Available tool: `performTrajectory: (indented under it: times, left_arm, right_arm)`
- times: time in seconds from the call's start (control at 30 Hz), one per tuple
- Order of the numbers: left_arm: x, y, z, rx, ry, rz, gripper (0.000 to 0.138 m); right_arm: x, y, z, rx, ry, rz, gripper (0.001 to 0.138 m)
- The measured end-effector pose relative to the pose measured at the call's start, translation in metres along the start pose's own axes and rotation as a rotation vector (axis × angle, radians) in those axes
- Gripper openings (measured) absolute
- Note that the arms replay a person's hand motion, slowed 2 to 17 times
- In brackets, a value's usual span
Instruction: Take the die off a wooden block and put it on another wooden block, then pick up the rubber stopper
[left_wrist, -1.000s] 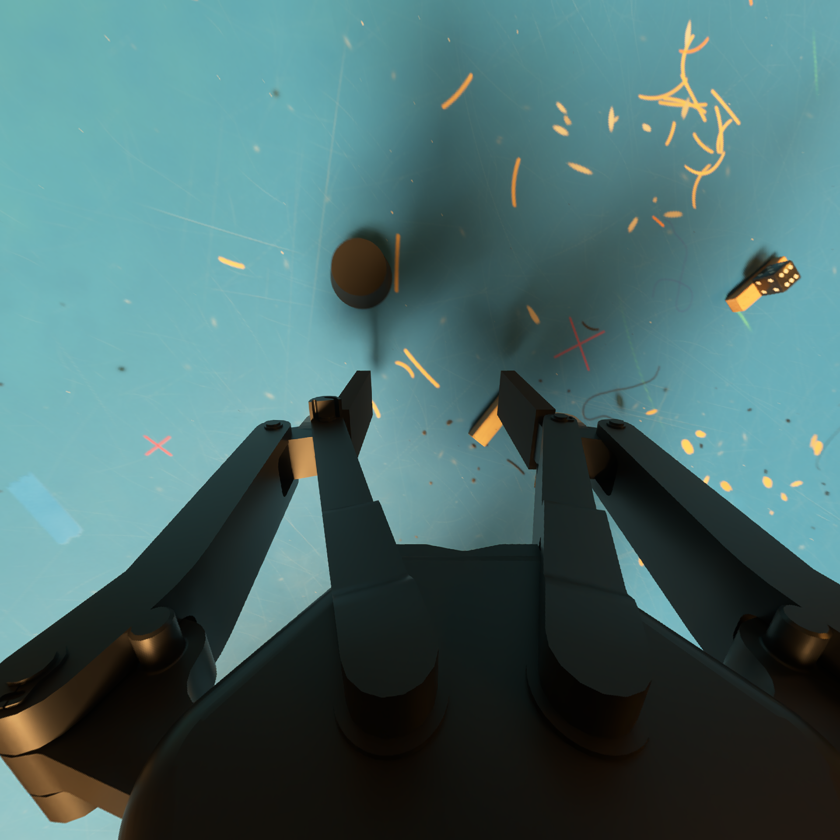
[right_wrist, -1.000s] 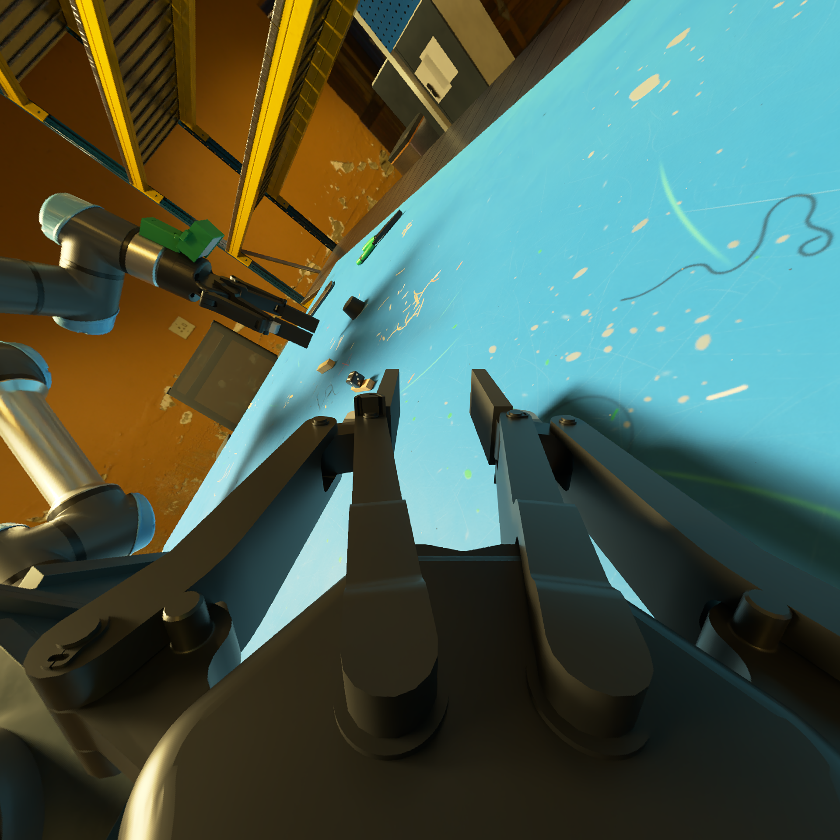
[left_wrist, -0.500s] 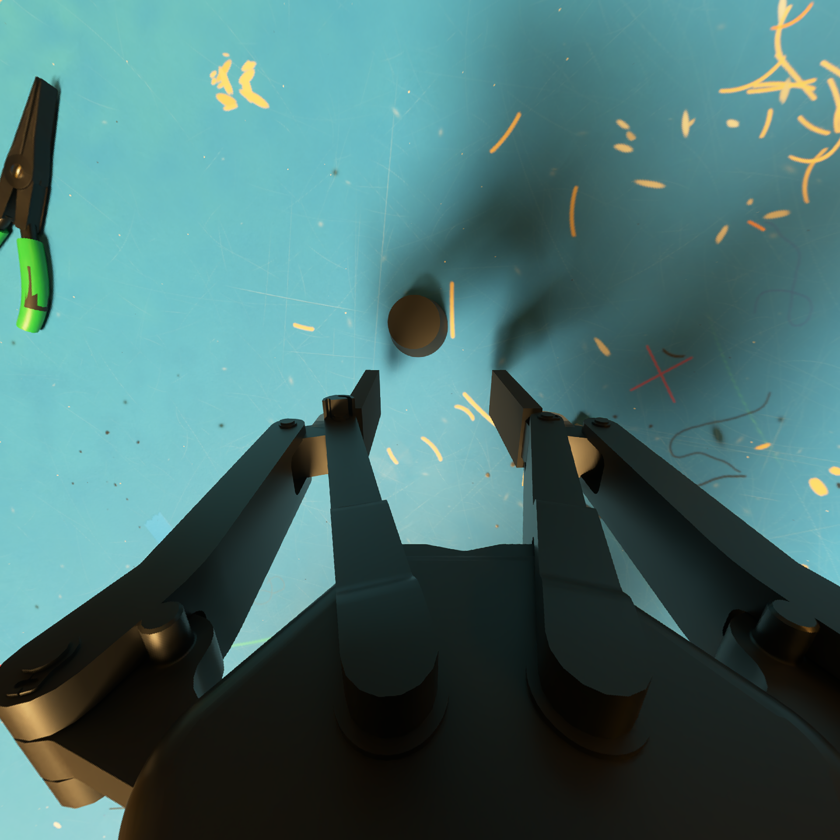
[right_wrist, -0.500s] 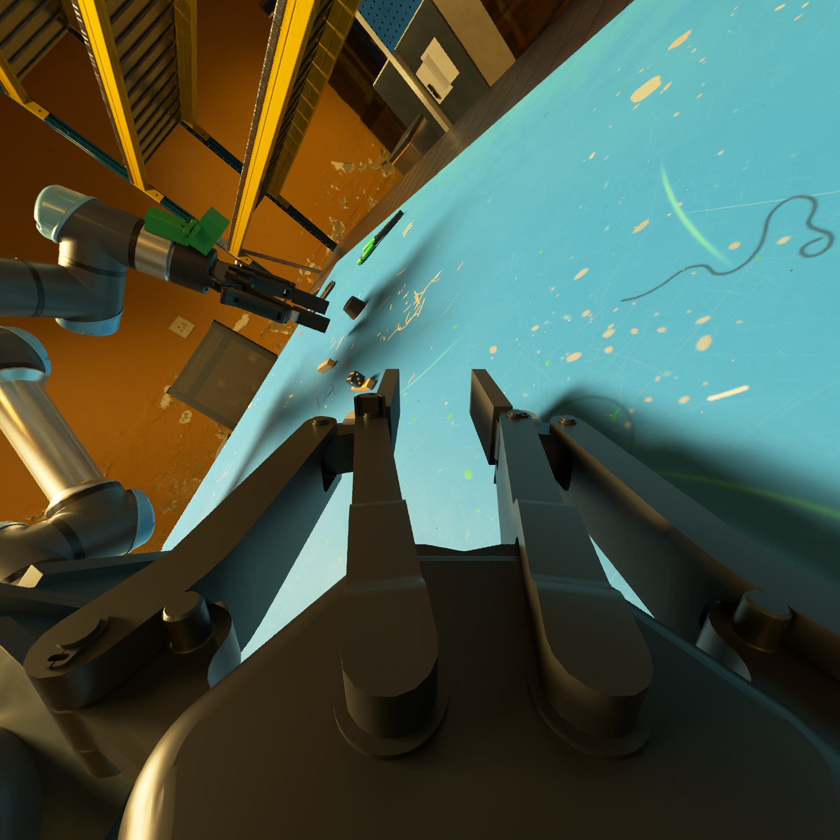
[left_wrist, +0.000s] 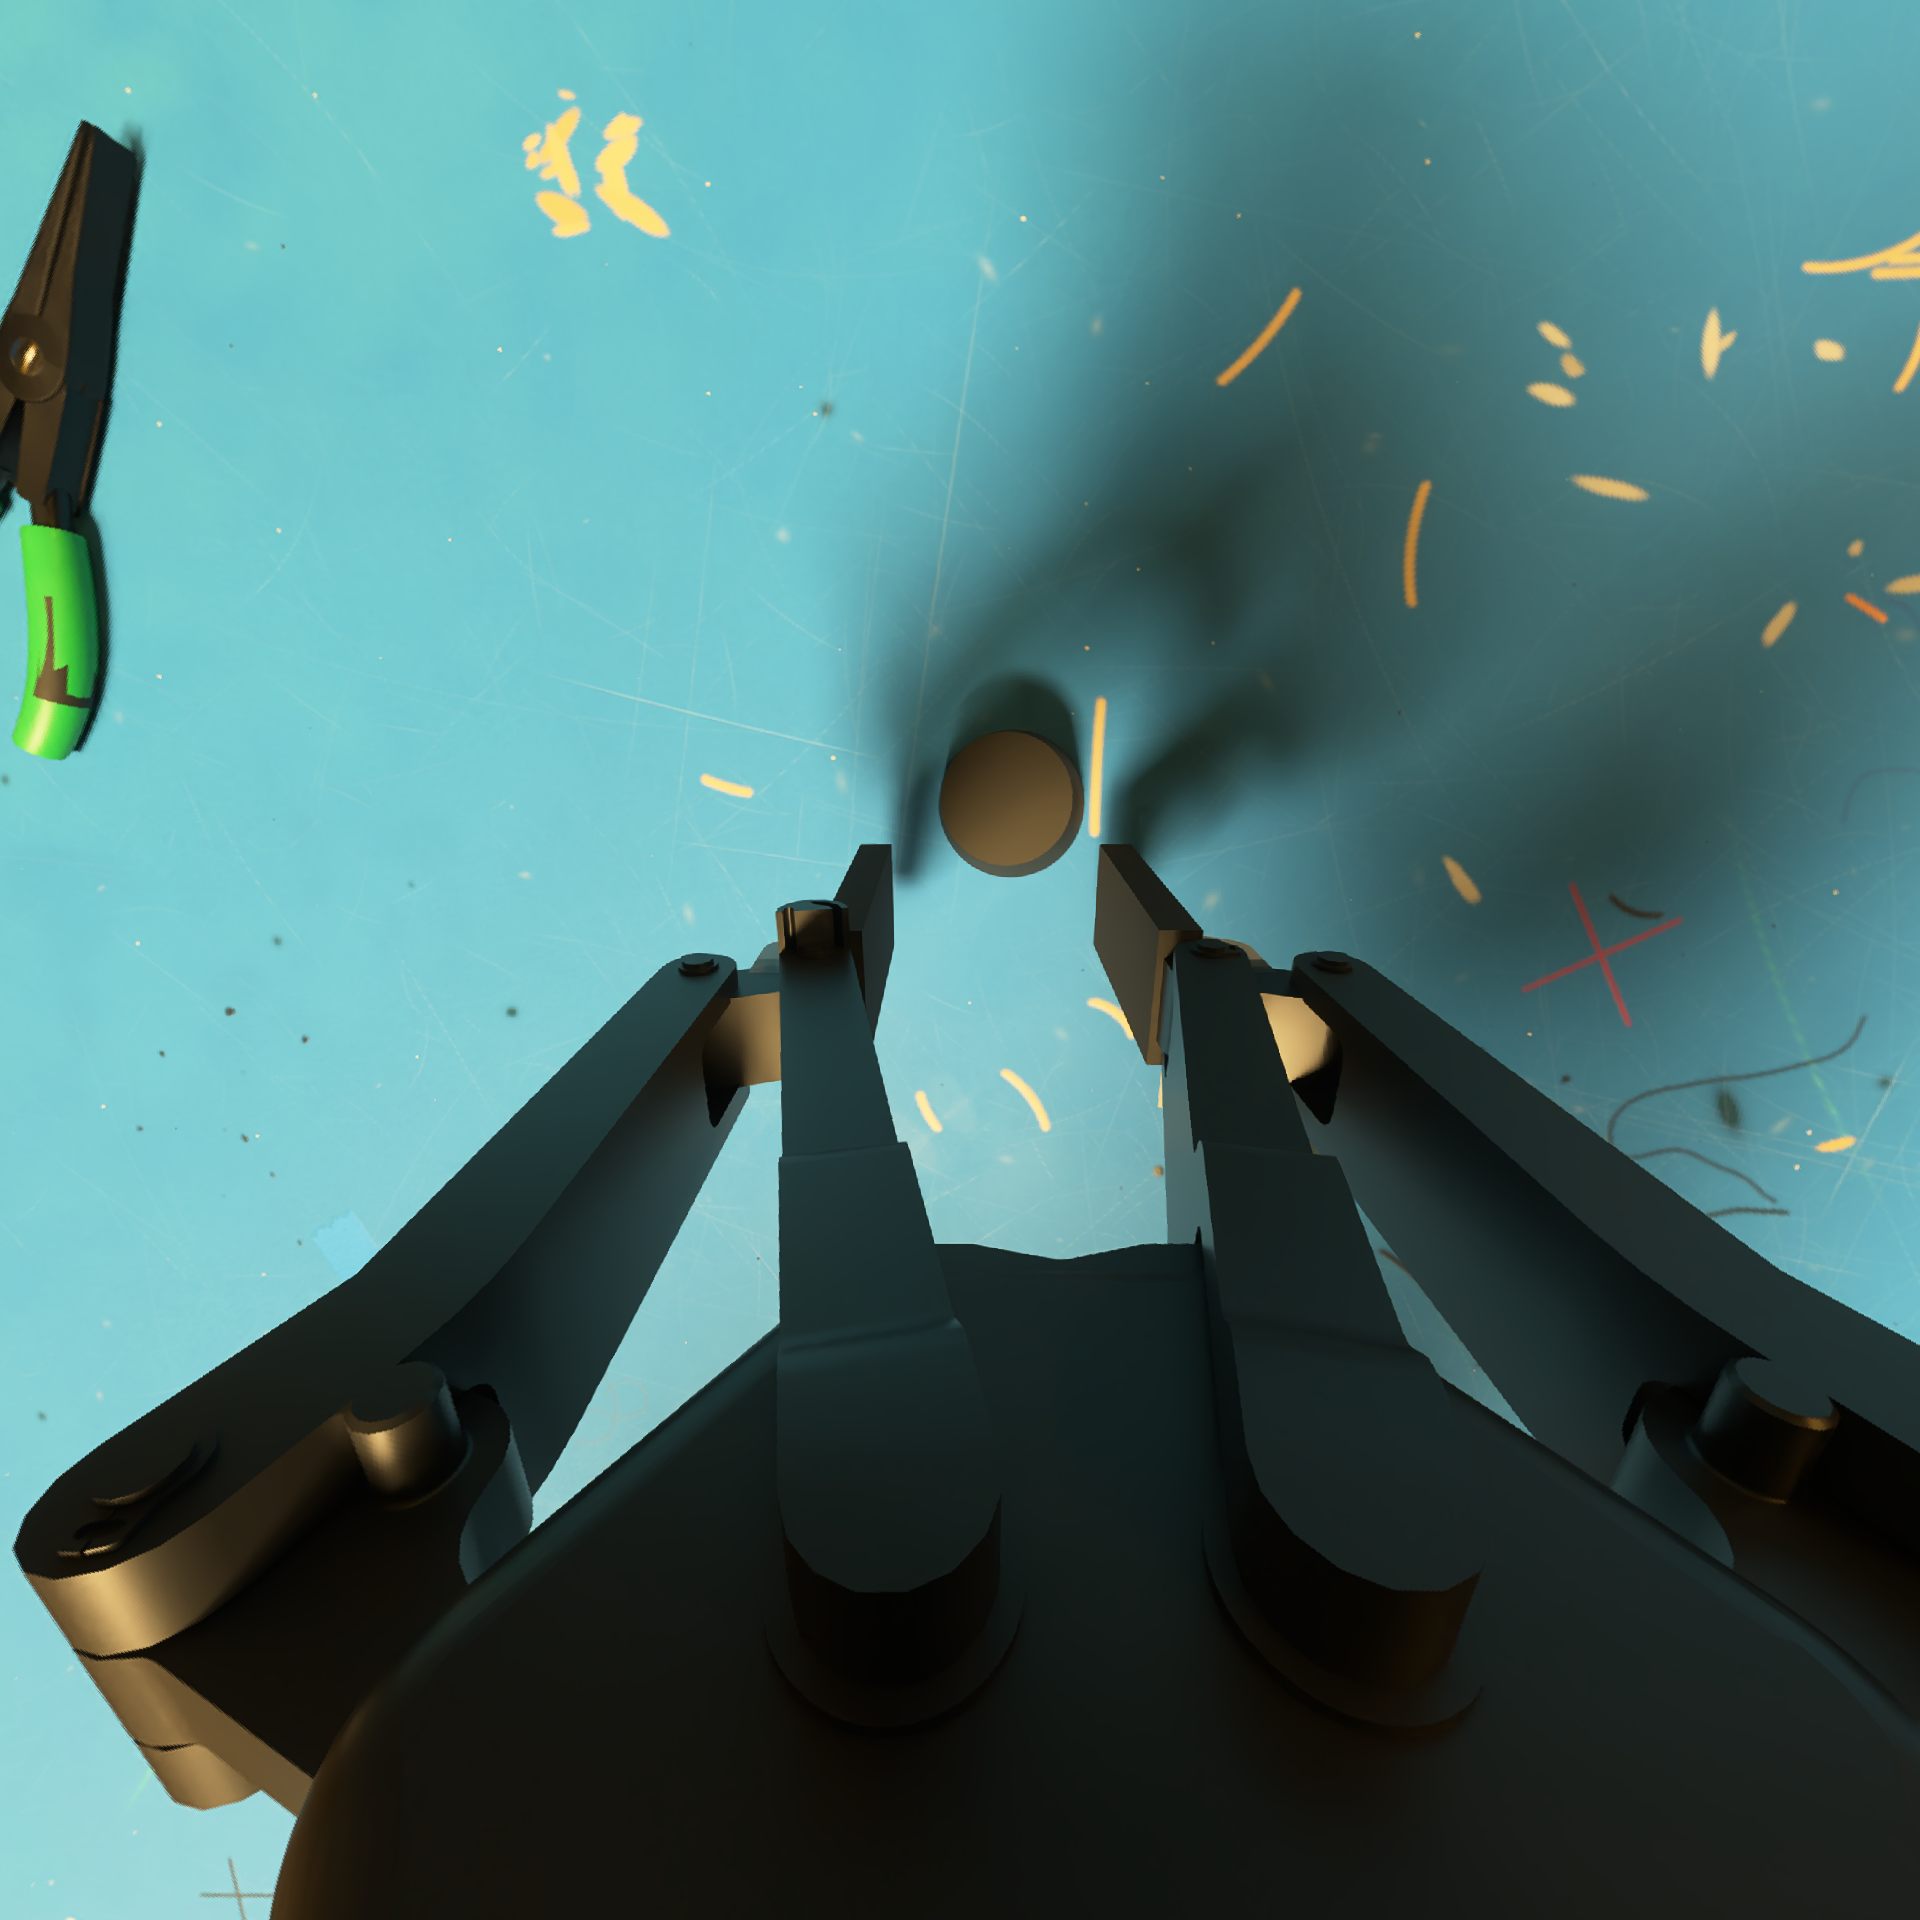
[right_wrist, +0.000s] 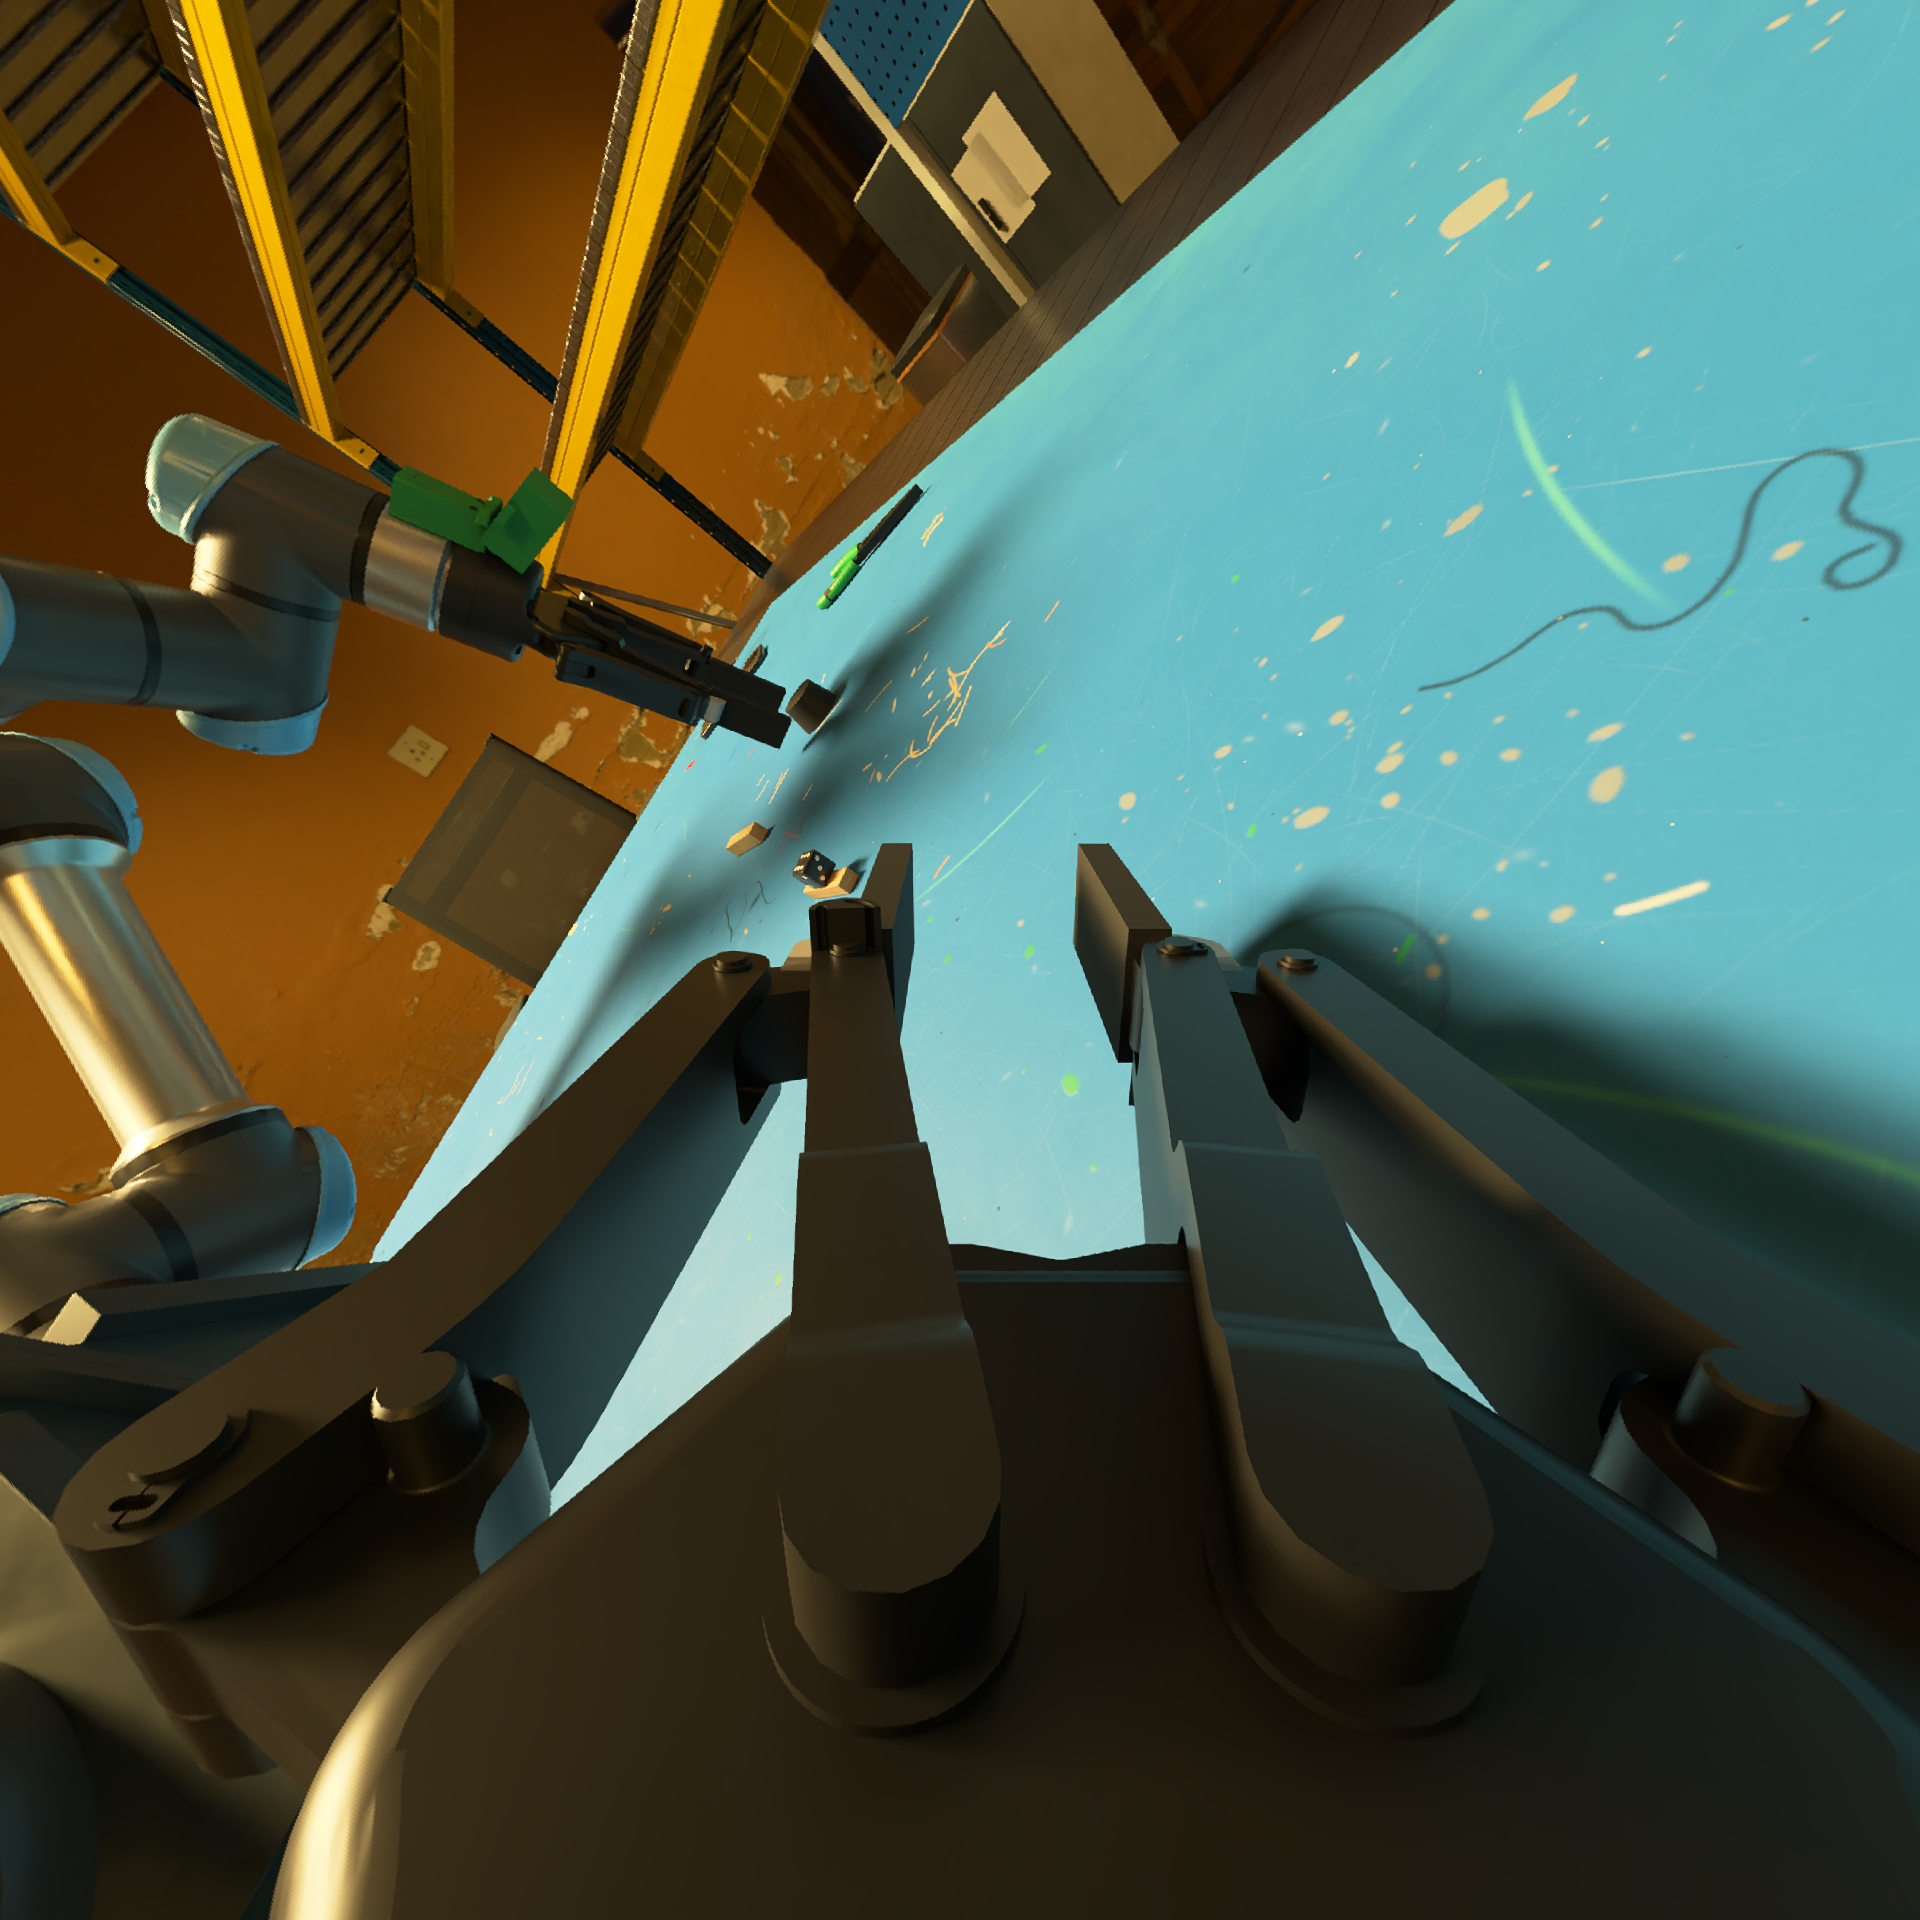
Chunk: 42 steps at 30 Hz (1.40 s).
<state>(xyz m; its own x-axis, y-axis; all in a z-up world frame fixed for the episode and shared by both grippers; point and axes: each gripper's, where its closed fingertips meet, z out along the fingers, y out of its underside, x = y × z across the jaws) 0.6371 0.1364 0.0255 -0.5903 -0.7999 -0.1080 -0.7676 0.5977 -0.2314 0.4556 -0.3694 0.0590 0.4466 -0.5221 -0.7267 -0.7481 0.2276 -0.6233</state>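
The left claw (left_wrist: 994, 873) is hanging nearer the rubber stopper (left_wrist: 1010, 800) than half a second ago, released, its fingers flanking the stopper above the blue desk (left_wrist: 520, 623), apparently without touching. Green-handled pliers (left_wrist: 57, 447) are lying far left. Only the right wrist view is showing the die (right_wrist: 815, 867) sitting on one wooden block (right_wrist: 836, 883), the other block (right_wrist: 747, 837) bare nearby; the right claw (right_wrist: 994, 883) is resting released, empty.

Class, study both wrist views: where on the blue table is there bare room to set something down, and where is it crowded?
Free: the stretch between the pliers and the rubber stopper, and the table ahead of the right end effector. Crowded: around the stopper, where the open left end effector hovers, and near the die on its wooden block.
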Motion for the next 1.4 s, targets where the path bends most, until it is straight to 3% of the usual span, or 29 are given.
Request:
performTrajectory:
  times: [0.47, 0.83, 1.2, 1.4]
  left_arm:
    - [0.003, -0.004, 0.003, 0.000, 0.033, 0.002, 0.032]
    - [0.005, -0.006, 0.002, 0.008, 0.016, 0.058, 0.032]
    - [0.006, -0.015, 0.001, 0.054, -0.005, 0.117, 0.051]
    - [0.004, -0.018, 0.006, 0.040, -0.005, 0.123, 0.062]
  right_arm:
    - [0.000, -0.001, 0.000, 0.004, -0.003, 0.002, 0.042]
    - [0.000, -0.001, -0.001, 0.005, -0.005, 0.002, 0.042]
    - [-0.001, -0.001, -0.001, 0.007, -0.007, 0.002, 0.042]
    - [-0.001, -0.001, -0.001, 0.005, -0.007, 0.002, 0.042]
